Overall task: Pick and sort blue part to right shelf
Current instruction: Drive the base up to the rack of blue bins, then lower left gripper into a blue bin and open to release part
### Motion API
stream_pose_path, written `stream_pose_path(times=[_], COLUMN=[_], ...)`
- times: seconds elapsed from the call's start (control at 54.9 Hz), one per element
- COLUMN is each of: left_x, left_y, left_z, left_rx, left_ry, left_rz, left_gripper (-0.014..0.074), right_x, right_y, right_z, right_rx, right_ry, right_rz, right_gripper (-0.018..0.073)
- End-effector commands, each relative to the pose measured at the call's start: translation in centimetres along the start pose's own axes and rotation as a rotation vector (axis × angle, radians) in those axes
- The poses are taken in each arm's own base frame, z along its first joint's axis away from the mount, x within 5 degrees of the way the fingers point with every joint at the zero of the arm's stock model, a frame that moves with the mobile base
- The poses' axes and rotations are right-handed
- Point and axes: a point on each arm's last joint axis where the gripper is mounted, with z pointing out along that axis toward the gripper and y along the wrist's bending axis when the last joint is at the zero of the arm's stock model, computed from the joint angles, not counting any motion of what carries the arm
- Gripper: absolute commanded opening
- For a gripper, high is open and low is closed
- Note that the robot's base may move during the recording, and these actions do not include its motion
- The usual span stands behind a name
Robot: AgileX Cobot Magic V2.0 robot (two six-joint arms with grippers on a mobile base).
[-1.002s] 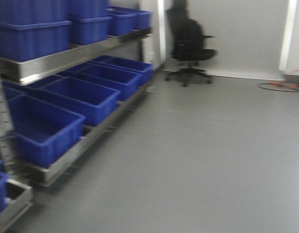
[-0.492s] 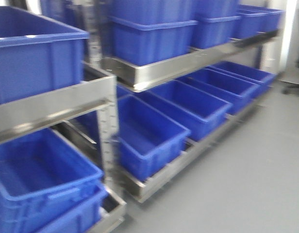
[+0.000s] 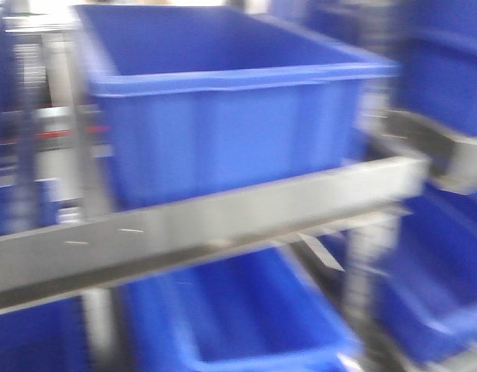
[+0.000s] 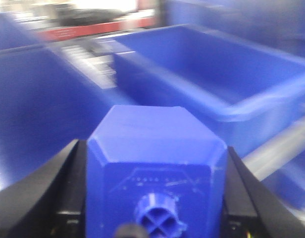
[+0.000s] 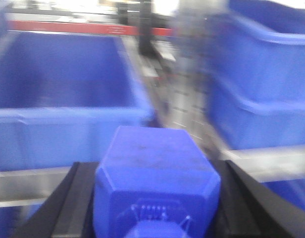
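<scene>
Though views are smeared (details soft), left black gripper [image 4: 153, 171] clamps a small matte-blue many-sided block [image 4: 155, 136], right black gripper [image 5: 155, 196] its twin [image 5: 152, 163]. Likely carrying step; next, release over the blue plastic bin [image 3: 223, 132] on the steel rack [image 3: 223, 223].

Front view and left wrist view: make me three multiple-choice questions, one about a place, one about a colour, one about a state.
1. In the front view, where is the upper blue bin relative to the steel front rail?
A. Behind and above it
B. On the floor in front of it
C. Hanging under it

2. What colour are the fingers of the left gripper?
A. White
B. Black
C. Silver

3. What state is the left gripper in?
A. Open and empty
B. Shut on the blue part
C. Open around a bin rim

Answers:
1 A: the bin's wall rises behind the rail.
2 B: black fingers flank the part on both sides.
3 B: the fingers sit against both sides of the part.
</scene>
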Motion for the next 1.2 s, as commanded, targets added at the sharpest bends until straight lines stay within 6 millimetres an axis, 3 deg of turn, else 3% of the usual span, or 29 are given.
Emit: stream_pose_path(times=[0.0,1.184], left_x=[-1.58,-1.58], left_y=[0.07,0.07], left_z=[-0.99,-0.99], left_rx=[0.014,0.012], left_ry=[-0.142,-0.142], left_rz=[-0.005,-0.005], left_gripper=[0.0242,0.0242], right_x=[-1.64,-1.64], right_y=[0.07,0.07], right_z=[-0.20,-0.20], right_rx=[-0.009,-0.009], right_ry=[-0.105,-0.105], right_rz=[-0.025,-0.025], right_gripper=[0.0248,0.0248])
